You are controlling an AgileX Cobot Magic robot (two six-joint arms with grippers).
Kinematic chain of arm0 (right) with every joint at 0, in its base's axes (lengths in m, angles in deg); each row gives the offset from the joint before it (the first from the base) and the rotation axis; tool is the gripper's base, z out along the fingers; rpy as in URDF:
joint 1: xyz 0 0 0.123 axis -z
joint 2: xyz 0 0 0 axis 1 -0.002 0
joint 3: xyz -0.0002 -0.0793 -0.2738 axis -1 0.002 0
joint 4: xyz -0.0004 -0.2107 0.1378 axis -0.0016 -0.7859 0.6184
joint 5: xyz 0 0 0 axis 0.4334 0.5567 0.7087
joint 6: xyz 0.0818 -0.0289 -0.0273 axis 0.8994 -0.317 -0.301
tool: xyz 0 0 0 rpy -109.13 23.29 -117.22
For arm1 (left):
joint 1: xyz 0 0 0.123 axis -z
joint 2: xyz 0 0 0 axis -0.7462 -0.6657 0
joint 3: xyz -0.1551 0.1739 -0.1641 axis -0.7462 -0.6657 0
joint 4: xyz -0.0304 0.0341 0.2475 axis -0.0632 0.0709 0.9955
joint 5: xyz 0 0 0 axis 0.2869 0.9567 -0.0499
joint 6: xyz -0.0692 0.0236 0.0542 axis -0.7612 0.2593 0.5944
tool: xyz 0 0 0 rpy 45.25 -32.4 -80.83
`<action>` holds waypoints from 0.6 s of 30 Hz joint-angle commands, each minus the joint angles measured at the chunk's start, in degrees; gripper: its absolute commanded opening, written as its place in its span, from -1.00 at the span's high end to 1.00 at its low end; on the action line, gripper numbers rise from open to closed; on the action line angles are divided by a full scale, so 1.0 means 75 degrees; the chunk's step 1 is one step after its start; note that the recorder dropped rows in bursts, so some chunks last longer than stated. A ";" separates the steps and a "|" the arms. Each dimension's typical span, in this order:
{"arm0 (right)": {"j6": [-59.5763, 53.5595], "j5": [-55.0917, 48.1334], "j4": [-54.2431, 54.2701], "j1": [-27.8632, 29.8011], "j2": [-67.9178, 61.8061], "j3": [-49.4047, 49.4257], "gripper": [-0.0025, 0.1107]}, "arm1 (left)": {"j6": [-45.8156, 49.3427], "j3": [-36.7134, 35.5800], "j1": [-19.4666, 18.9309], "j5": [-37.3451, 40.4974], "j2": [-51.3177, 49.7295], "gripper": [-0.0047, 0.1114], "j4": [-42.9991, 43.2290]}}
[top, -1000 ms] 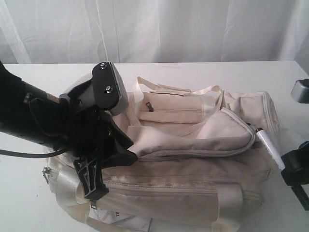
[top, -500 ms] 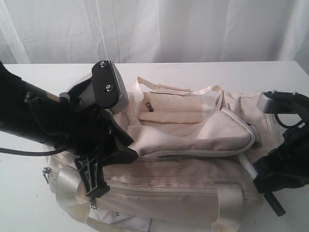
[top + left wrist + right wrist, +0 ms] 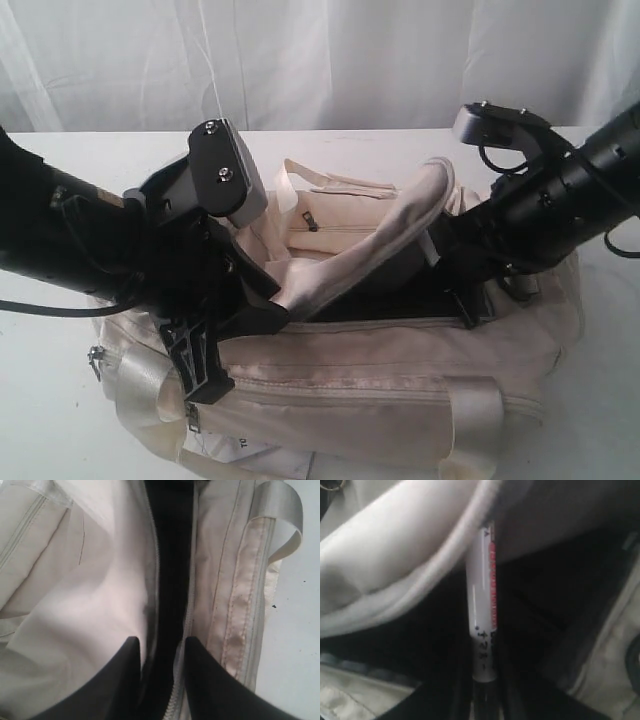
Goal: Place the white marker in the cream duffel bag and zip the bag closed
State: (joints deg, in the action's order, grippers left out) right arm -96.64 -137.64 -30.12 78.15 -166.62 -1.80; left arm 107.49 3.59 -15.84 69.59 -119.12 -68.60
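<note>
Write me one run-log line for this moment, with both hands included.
right hand: shut on white marker, inside cream duffel bag opening, under flap | left hand: at zipper, grip unclear | zipper: open

The duffel bag [image 3: 380,380] is cream all over, with pale, shiny handles [image 3: 475,410] and grey zips [image 3: 150,570]. Its lining [image 3: 400,305] is black. The marker [image 3: 482,605] is white with a strip of red print and a few small black marks. Its end looks dark, maybe black. The left arm [image 3: 60,240] and right arm [image 3: 570,190] are black. The table [image 3: 40,400] and the curtain [image 3: 400,60] are white.
</note>
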 commanded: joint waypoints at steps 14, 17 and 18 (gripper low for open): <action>-0.0351 -0.0318 0.0080 -0.0660 -0.1039 -0.0703 0.51 | -0.0035 0.0043 0.0033 0.0035 0.0028 0.30 -0.0219; -0.0446 -0.0759 0.0033 -0.0660 -0.0900 -0.0703 0.34 | -0.0035 0.0043 0.0033 0.0035 0.0028 0.30 -0.0219; -0.0469 -0.0789 0.0033 -0.0660 -0.0829 -0.0703 0.30 | -0.0035 0.0043 0.0033 0.0035 0.0028 0.30 -0.0219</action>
State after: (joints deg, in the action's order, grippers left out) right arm -98.85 -141.25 -29.76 73.35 -174.48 -6.53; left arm 107.49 3.59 -15.84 69.49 -119.12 -69.11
